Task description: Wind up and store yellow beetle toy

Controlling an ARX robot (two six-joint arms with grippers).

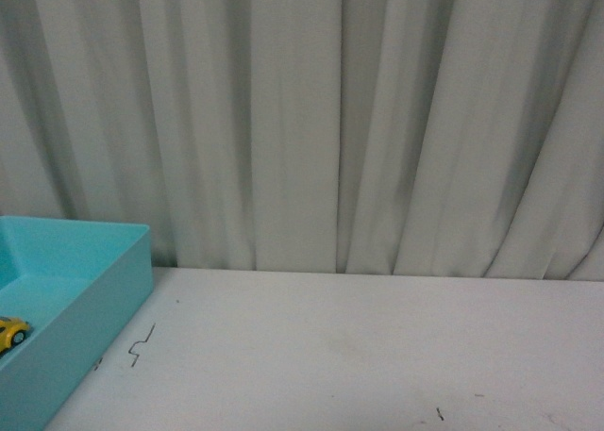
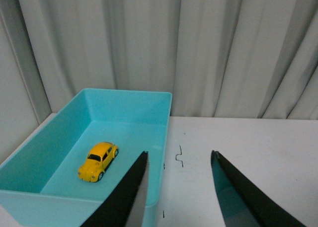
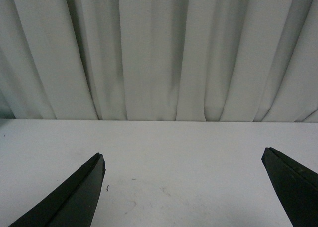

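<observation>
Yellow beetle toy (image 2: 98,161) lies in the teal bin (image 2: 119,95); both claws, left (image 2: 179,160) and right (image 3: 184,160), gape empty.

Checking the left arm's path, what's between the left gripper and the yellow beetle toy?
In the left wrist view, only the teal bin's near wall and bare floor separate the open left gripper from the yellow beetle toy, which sits inside the bin.

The yellow beetle toy (image 2: 98,160) is showing glossy yellow inside a turquoise bin (image 2: 124,100); the tabletop (image 1: 359,346) is looking white, the curtain (image 1: 311,120) pale grey.
</observation>
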